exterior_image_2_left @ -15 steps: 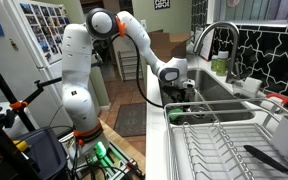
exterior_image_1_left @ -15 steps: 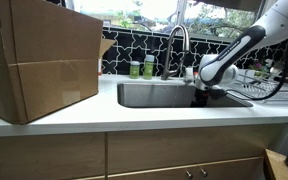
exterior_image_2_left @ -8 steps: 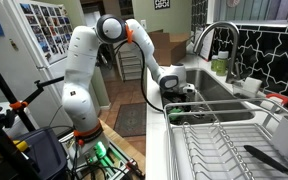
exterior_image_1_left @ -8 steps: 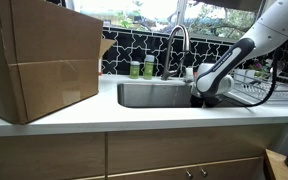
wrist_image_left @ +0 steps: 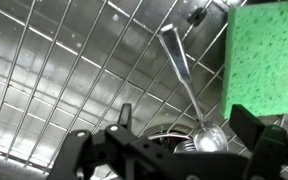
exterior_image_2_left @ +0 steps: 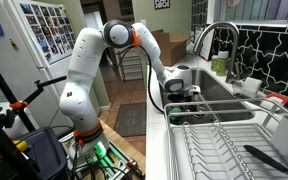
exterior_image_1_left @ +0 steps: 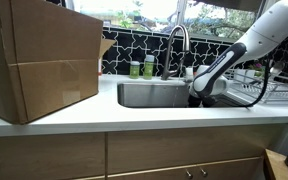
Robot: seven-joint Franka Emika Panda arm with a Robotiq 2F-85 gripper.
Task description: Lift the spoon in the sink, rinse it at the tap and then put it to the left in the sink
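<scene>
In the wrist view the metal spoon (wrist_image_left: 187, 85) lies on a wire grid on the floor of the sink (wrist_image_left: 44, 110). Its handle points up the picture and its bowl rests near the drain (wrist_image_left: 156, 137). My gripper (wrist_image_left: 184, 116) is open and hangs just above, one finger (wrist_image_left: 125, 112) left of the bowl and the other on its right, touching nothing. In the first exterior view the gripper (exterior_image_1_left: 201, 94) (exterior_image_2_left: 181, 90) dips into the right end of the steel sink (exterior_image_1_left: 149, 95), right of the gooseneck tap (exterior_image_1_left: 177, 42) (exterior_image_2_left: 216, 34).
A green sponge (wrist_image_left: 265, 58) lies close to the right of the spoon. A large cardboard box (exterior_image_1_left: 39, 60) fills the counter left of the sink. Two green bottles (exterior_image_1_left: 142, 68) stand behind the left end of the sink. A wire dish rack (exterior_image_2_left: 229, 145) (exterior_image_1_left: 272, 88) sits on the other side.
The arm has bent lower and the gripper has sunk deeper into the sink. Its jaws have stayed open.
</scene>
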